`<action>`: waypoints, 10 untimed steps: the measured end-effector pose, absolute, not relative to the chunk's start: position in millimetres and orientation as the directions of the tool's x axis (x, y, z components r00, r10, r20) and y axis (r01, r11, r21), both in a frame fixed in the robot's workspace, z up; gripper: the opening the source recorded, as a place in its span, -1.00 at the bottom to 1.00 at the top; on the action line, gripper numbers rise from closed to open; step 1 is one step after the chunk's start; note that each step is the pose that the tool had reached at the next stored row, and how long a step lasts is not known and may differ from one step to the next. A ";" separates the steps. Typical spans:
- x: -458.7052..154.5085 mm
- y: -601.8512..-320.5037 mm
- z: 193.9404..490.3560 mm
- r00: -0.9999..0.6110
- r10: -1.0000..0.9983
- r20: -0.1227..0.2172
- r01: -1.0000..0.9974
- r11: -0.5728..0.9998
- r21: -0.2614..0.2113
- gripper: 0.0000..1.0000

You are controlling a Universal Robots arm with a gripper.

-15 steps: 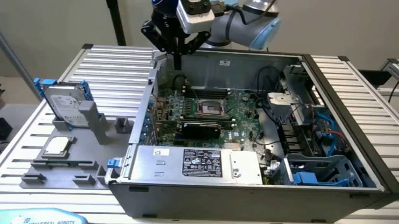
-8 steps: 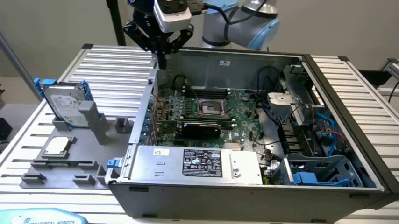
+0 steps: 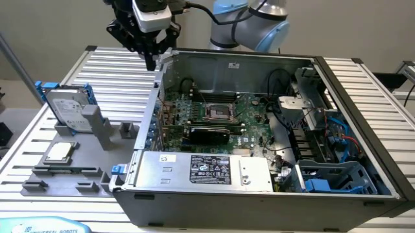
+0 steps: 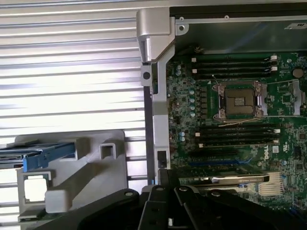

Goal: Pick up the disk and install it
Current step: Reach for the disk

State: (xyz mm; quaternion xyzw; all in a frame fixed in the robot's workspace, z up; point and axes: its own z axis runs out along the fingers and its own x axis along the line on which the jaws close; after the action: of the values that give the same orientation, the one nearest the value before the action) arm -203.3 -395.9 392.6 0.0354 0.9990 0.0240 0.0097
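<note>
The disk [image 3: 67, 109], silver-grey with a white label and a bright blue frame, stands on edge in a grey holder [image 3: 84, 145] at the exterior view's left. In the wrist view I see it edge-on as a blue strip [image 4: 43, 155]. My gripper [image 3: 151, 62] hangs high over the far corner of the computer case's side wall, well apart from the disk and holding nothing. Its dark fingers [image 4: 165, 203] come together at the tips, shut.
The open computer case [image 3: 363, 111] takes up the middle, with the motherboard [image 3: 214, 114], a silver power supply [image 3: 204, 170] and a blue drive bay [image 3: 337, 177] inside. A small square chip [image 3: 60, 151] lies on the grey holder. A slatted table [image 3: 110, 63] lies underneath.
</note>
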 end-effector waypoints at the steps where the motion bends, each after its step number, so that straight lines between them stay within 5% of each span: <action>1: -207.9 -395.7 392.6 -0.997 0.071 -0.017 0.070 0.996 0.049 -0.79; 10: -248.8 -393.6 392.6 -0.997 0.071 -0.014 0.070 0.996 0.048 -0.79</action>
State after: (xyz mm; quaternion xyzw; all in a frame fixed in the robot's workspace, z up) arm -248.8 -393.6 392.6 0.0354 0.9991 0.0239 0.0077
